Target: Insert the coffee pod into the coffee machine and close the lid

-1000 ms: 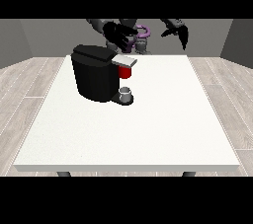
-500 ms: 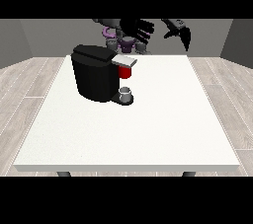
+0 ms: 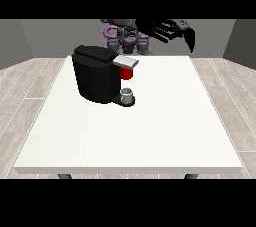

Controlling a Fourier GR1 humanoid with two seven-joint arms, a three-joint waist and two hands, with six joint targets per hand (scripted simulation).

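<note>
The black coffee machine [image 3: 97, 76] stands on the left half of the white table [image 3: 165, 121]. Its grey lid [image 3: 125, 61] lies flat over a red part [image 3: 127, 73]; I cannot tell whether that is the pod. A small grey cup [image 3: 128, 95] sits on the drip tray below. Both black hands are raised above the table's far edge, right of the machine and apart from it. The hand reaching over from the view's left [image 3: 161, 31] has its fingers spread. The hand at the view's right [image 3: 189, 35] points downward.
The robot's purple and grey torso [image 3: 127, 41] stands behind the table's far edge. Wooden floor surrounds the table, with grey walls behind.
Both hands have moved toward the view's right, away from the machine's top. The machine, lid and cup have stayed in place.
</note>
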